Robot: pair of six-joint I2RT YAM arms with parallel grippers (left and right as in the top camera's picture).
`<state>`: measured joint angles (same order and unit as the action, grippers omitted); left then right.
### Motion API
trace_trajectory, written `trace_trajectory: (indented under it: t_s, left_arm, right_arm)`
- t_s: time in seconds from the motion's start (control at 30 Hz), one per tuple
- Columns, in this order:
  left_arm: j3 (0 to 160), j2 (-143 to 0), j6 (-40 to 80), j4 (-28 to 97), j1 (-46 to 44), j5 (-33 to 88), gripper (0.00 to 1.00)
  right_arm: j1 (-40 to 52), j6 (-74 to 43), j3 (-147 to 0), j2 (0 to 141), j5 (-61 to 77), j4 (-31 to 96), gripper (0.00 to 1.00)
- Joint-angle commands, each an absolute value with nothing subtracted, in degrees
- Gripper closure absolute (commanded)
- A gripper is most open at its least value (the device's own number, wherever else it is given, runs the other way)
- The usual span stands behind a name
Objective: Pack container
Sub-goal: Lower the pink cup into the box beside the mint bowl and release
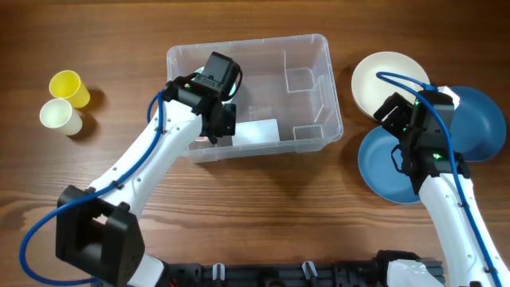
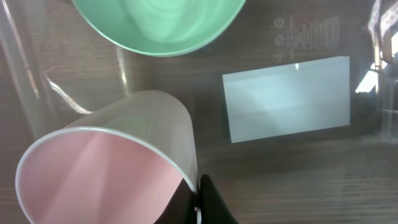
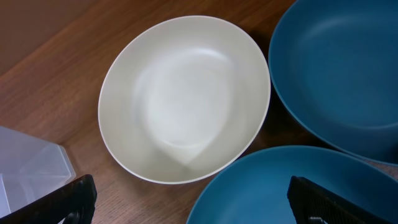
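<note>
While the left gripper [image 2: 198, 194] pinches the rim of a pink cup [image 2: 118, 155] held upright inside the container [image 1: 331, 88], near the counter's [image 1: 263, 215] far edge, beside a green bowl [image 2: 161, 18] and the white label [image 2: 289, 99], the placing step seems in hand; next it should release and lift clear. The right gripper [image 3: 189, 202] hangs spread over a white bowl [image 3: 183, 99] beside two blue bowls [image 1: 478, 119] at the right edge. The counter is wood-grained; no room shows.
</note>
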<state>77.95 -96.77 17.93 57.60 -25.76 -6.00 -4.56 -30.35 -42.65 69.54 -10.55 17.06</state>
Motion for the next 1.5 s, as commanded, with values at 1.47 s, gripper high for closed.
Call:
trace_trajectory:
  t_s: [1.47]
  left_arm:
    - [78.8, -92.8, 18.9, 52.9, -17.1, -9.1, 0.71]
  right_arm:
    - [-4.7, -30.0, -43.5, 69.7, -10.7, 16.9, 0.00]
